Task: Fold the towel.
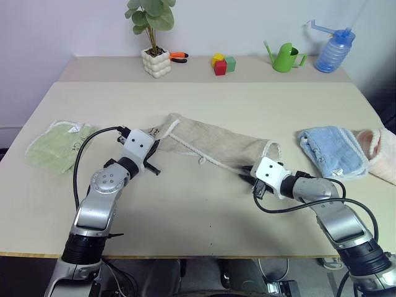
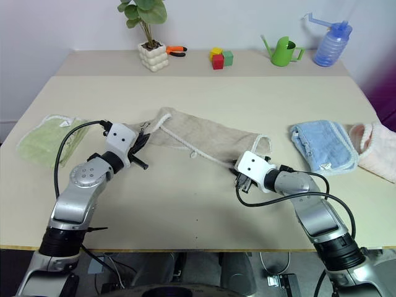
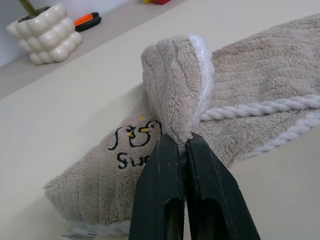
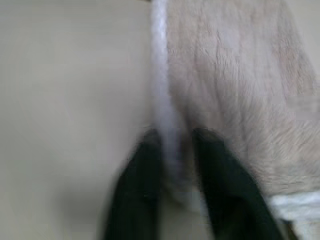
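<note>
My left gripper (image 3: 181,142) is clamped tight on a bunched fold of the beige towel (image 1: 216,145), the two black fingers (image 3: 160,185) pressed together with cream edging squeezed between them. Just behind that pinch the towel's dark printed logo (image 3: 132,142) shows, partly creased so I can read only a few letters. My right gripper (image 4: 175,137) sits at the towel's right near corner; its fingers (image 4: 225,180) stand either side of the pale corded edge and are closing on it, though that close-up is blurred and the contact itself is hard to make out. From the head views the black fingers of both grippers can be seen sticking out past their white housings.

The towel lies stretched in a long rumpled band across the middle of the table (image 1: 204,210), from my left gripper to my right, its middle sagging onto the tabletop.

To the left, a light green towel (image 1: 59,143) lies flat near the table edge. To the right lies a folded light blue towel (image 1: 328,151), and beyond it a pink cloth (image 1: 380,151) cut off by the frame.

Along the far edge stand a white bobbled pot (image 1: 156,62) holding a leafy green plant (image 1: 150,15), orange-handled pliers (image 1: 178,57) half hidden behind the pot, coloured blocks (image 1: 223,64), a green watering can (image 1: 286,57) and a blue spout bottle (image 1: 334,51); what the last two contain I cannot tell.
</note>
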